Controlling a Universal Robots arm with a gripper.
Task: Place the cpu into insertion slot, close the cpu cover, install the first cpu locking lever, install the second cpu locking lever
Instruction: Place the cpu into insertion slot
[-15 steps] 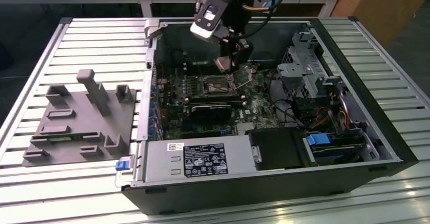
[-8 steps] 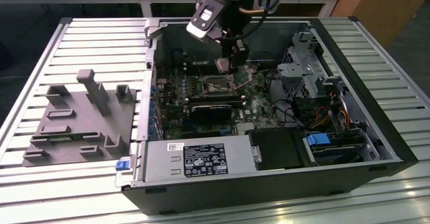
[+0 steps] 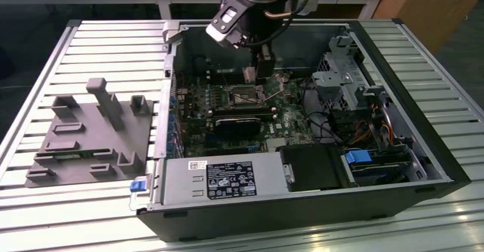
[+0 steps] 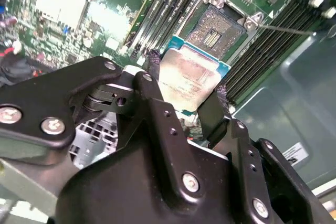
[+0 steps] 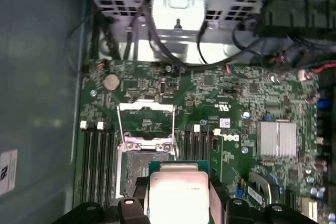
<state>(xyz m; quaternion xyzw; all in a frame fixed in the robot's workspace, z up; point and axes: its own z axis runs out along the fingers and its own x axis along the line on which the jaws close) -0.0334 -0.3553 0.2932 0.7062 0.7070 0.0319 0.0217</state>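
Note:
My gripper (image 4: 187, 80) is shut on the cpu (image 4: 190, 77), a pale silver square chip on a green-edged base, gripped by two opposite edges between the black fingers (image 4: 153, 62). The chip hangs above the green motherboard, just beside the insertion slot (image 4: 218, 30), whose dark pin field lies bare. In the first wrist view the cpu (image 5: 177, 192) overlaps one edge of the insertion slot (image 5: 142, 167), and the cpu cover (image 5: 146, 107) stands flipped open beyond it. In the exterior view the gripper (image 3: 259, 71) hovers inside the open case over the slot (image 3: 243, 97).
Long black memory slots (image 5: 97, 161) flank the socket on both sides. A black fan card (image 3: 238, 124), a drive cage (image 3: 344, 82) with cables and a power supply (image 3: 219, 178) crowd the case. A grey fixture block (image 3: 90, 133) sits at the exterior view's left.

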